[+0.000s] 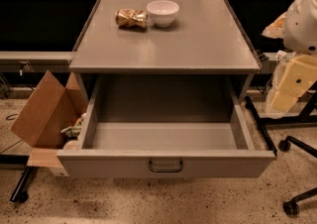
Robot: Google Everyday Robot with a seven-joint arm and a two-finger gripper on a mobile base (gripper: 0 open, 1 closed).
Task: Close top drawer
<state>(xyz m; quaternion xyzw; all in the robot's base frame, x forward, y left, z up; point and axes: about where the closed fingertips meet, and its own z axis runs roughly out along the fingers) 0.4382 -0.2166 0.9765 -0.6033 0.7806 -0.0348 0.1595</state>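
Note:
The top drawer is a wide, deep grey metal drawer, pulled far out of the cabinet toward the camera. Its inside looks empty. Its flat front panel has a small dark wire handle at the centre. No lower drawers show. My gripper, with pale yellow parts under a white arm housing, hangs at the right edge of the view. It is to the right of the cabinet, above and behind the drawer's right front corner, and apart from the drawer.
The grey cabinet top carries a white bowl and a crushed gold can at the back. An open cardboard box with rubbish stands against the drawer's left side. Chair casters and a black frame leg are on the right.

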